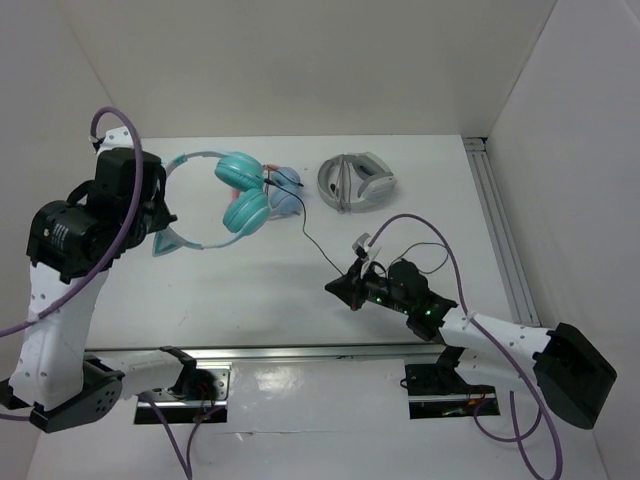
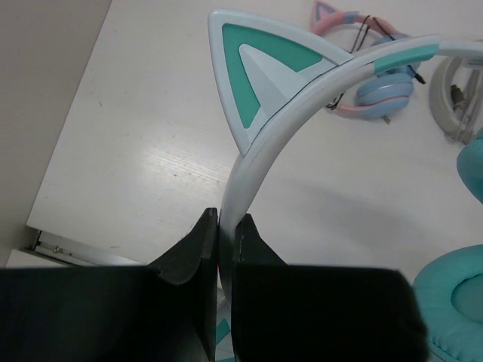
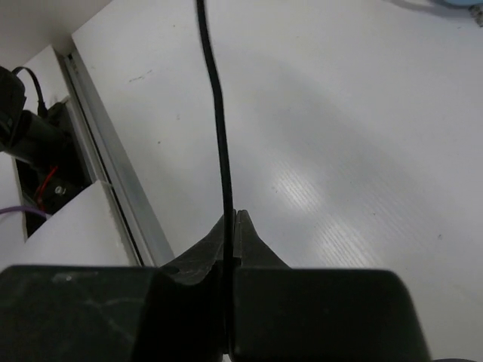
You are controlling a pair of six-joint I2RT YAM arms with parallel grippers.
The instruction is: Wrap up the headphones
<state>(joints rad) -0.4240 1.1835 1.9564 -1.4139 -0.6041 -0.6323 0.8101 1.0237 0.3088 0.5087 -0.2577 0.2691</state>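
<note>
The teal headphones [image 1: 243, 195] hang in the air over the back left of the table, their pale headband [image 1: 195, 158] arcing to the left. My left gripper [image 1: 163, 218] is shut on the headband [image 2: 256, 158] just below a cat ear [image 2: 260, 72]. A teal ear cup [image 2: 453, 302] shows at the lower right of the left wrist view. The thin black cable [image 1: 312, 240] runs from the ear cups down to my right gripper [image 1: 335, 287]. In the right wrist view that gripper [image 3: 232, 219] is shut on the cable [image 3: 215, 90], which stretches straight away from the jaws.
Pink-and-blue cat-ear headphones [image 1: 285, 195] sit right behind the teal ear cups, also in the left wrist view [image 2: 377, 83]. Grey-and-white headphones [image 1: 355, 182] lie further right. A metal rail [image 1: 500, 230] runs along the right wall, another [image 1: 300, 355] along the near edge.
</note>
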